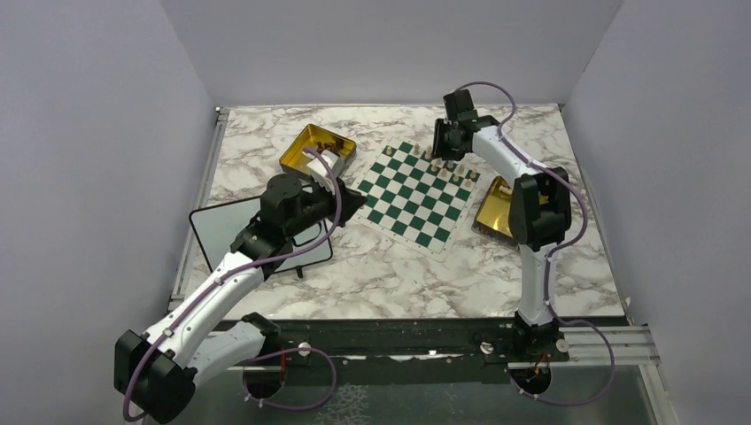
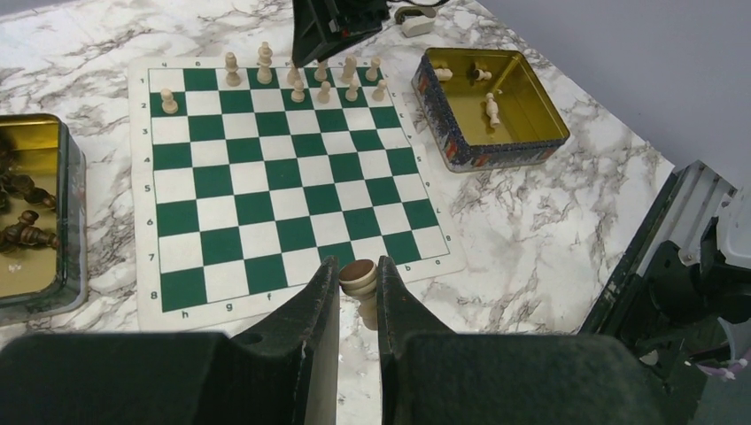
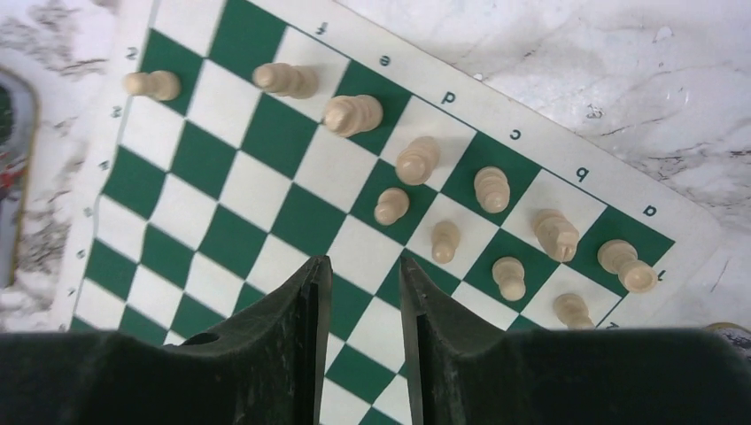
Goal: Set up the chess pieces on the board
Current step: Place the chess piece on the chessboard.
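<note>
The green and white board [image 1: 413, 190] lies mid-table; it also shows in the left wrist view [image 2: 274, 177] and the right wrist view [image 3: 266, 159]. Several pale chess pieces [image 3: 416, 159] stand along its far edge [image 2: 323, 88]. My left gripper [image 2: 358, 270] is shut on a pale beige chess piece [image 2: 359, 279], held base toward the camera over the board's near edge; in the top view it is at the board's left corner [image 1: 352, 205]. My right gripper [image 3: 363, 266] is open and empty above the board's far rows [image 1: 440, 142].
A gold tin [image 2: 491, 102] right of the board holds a few pale pieces. A gold tin [image 2: 31, 212] at the left holds dark pieces. A black-framed whiteboard [image 1: 232, 232] lies under the left arm. An aluminium rail [image 1: 602, 341] runs along the table's near edge.
</note>
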Controlling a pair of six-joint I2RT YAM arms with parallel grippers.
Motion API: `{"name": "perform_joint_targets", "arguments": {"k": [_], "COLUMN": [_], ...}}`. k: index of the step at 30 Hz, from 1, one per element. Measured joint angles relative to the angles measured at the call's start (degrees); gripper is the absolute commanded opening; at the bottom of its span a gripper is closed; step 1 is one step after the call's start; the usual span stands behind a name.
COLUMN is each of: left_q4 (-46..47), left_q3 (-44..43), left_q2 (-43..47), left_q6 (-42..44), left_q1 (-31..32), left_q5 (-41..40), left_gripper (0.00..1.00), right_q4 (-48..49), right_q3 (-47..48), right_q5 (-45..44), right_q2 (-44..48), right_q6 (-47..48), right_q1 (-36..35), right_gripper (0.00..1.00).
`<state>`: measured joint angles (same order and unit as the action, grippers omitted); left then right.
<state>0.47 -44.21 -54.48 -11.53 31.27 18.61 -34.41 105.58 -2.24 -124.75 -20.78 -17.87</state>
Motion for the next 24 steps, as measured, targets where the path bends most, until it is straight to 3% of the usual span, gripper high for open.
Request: {"name": "perform_joint_targets", "arguments": {"k": [6,12,20,24], "left_q4": [0.44,0.28,3.72,6.95], "left_q3": [0.0,-0.26,-2.05,-3.19], "left_q2": [-1.95,-4.85,-11.93,-15.69], "left_q6": [-3.15,-7.8,-19.8,-27.82], "left_q1": [0.0,-0.02,-2.08,-3.69], "left_q5": [0.48,1.42,7.41,10.29], "left_gripper": [0.0,0.01,0.0,0.0], "right_q4": [1.03,7.04,28.79,43.12], "right_q3": [-2.34,-13.99,-38.14,-49.31], "right_q5": [4.79,12.7,18.73,19.67], "right_q2": [6.25,15.89,36.96,45.29], "right_q6": [3.08,7.1,13.38,22.93], "right_q1": [0.0,-0.11,-4.42,-9.2], "right_gripper": [0.39,0.39,0.39,0.39]}}
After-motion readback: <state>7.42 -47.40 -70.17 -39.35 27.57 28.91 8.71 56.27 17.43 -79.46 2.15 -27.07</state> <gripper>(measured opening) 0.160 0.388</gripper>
